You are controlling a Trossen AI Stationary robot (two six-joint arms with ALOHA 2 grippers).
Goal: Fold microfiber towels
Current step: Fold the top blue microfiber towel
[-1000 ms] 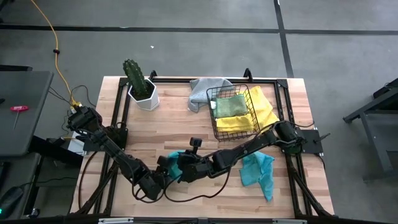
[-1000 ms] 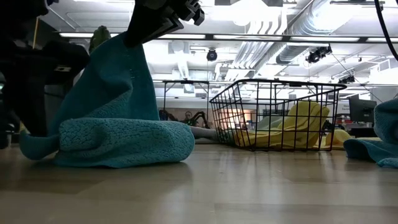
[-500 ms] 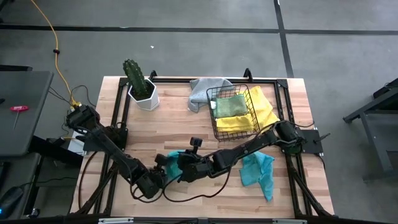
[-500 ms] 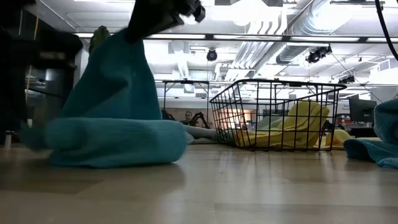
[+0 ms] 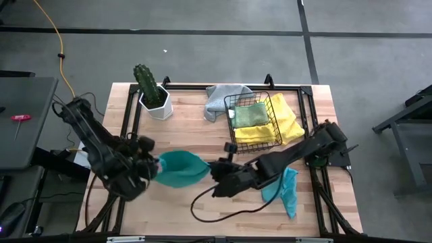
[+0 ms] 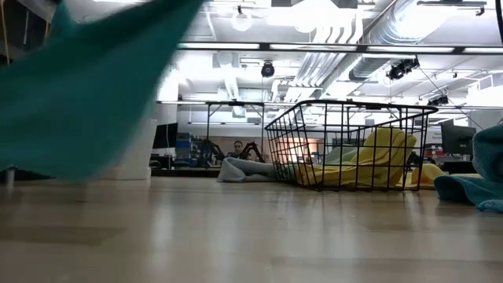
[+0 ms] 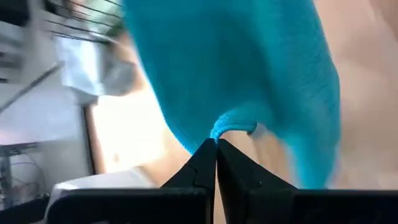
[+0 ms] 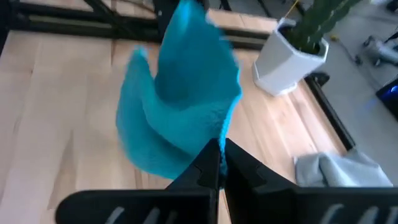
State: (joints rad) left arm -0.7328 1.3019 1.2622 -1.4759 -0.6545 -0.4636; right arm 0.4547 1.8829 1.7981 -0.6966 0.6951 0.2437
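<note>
The teal towel (image 5: 181,167) hangs stretched between the two hands above the middle of the desk (image 5: 182,131), lifted clear of the wood. The left hand (image 5: 154,167) has its fingers clenched on one edge of the cloth; in the left wrist view the two dark fingertips (image 7: 205,163) meet on a pinched fold, with the rest of the towel (image 7: 242,74) spreading away from them. The right hand (image 5: 217,177) is likewise clamped on the opposite edge (its wrist view shows the fingers (image 8: 214,160) closed together on a corner of the towel (image 8: 180,118)). In the low view the cloth (image 6: 86,86) fills the upper left as a blurred sheet, off the desk surface.

A second teal towel (image 5: 283,189) lies crumpled near the right edge of the desk, just beside the right arm. The black wire basket (image 5: 253,121) stands toward the far right, with a light green towel (image 5: 250,115) and a yellow towel (image 5: 260,133) inside it; another yellow towel (image 5: 289,118) lies under and beside the basket. A grey towel (image 5: 219,98) is bunched against the basket's far left corner. A potted cactus (image 5: 150,91) stands at the far left corner of the desk.
</note>
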